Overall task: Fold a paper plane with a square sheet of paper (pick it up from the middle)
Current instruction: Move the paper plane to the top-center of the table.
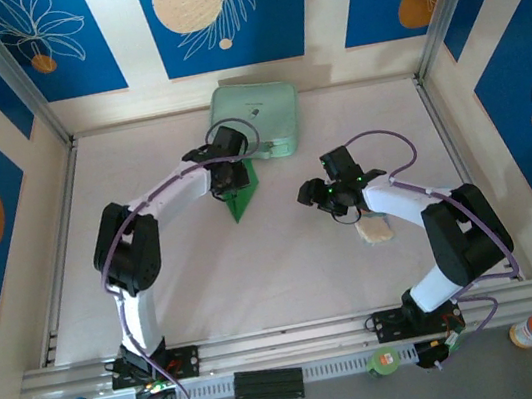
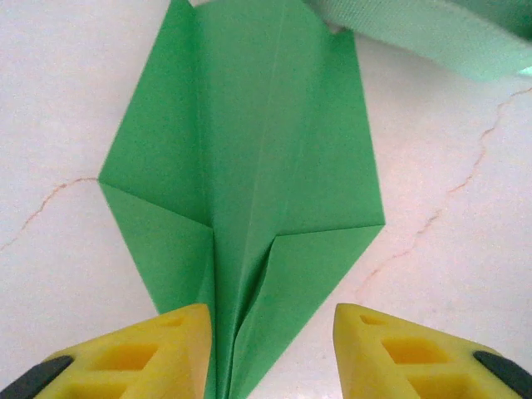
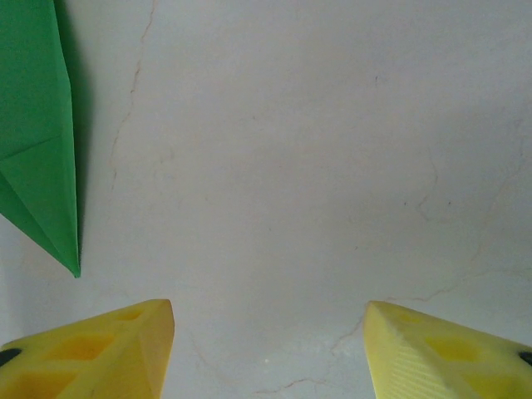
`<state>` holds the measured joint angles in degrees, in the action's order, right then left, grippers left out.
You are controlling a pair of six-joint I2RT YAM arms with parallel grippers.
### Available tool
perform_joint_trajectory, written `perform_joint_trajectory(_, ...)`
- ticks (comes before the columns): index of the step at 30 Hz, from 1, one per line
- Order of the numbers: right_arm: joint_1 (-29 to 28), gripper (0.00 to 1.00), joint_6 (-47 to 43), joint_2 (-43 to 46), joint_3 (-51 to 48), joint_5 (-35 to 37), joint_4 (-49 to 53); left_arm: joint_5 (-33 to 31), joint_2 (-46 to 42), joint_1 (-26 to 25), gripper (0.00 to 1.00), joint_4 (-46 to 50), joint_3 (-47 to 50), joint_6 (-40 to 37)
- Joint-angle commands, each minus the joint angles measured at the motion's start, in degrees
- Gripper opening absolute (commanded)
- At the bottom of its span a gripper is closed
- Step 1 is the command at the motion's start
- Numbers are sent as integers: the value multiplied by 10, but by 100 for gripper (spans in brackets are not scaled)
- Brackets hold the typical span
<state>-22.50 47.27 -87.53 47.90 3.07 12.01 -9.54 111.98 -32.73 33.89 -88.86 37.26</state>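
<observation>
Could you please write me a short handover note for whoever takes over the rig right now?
Left tool: open, straddling the narrow end of the paper plane, not gripping it.
Right tool: open and empty, over bare table near the plane.
Plane: lies flat on the table, wide end at the mint pouch.
Done: the sheet is folded into a pointed dart with layered creases.
Left: probably only final wing folds, if any; check before regripping.
</observation>
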Motion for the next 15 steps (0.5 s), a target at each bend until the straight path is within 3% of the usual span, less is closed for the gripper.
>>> perform_joint_trajectory(1,7,63,-21,24,25,24,34,-21,-64,9,47,7,20,4)
perform_joint_trajectory(6,23,70,-94,76,60,89,70,-80,-188,25,56,-25,91,-3)
perform_joint_trajectory(8,30,80,-128,101,68,127,76,-114,-242,37,62,-43,133,-9)
perform_joint_trajectory(12,49,97,-191,153,61,210,49,-225,-357,55,86,-99,246,-44)
perform_joint_trajectory(15,77,99,-213,183,40,267,14,-286,-432,75,100,-176,348,-99)
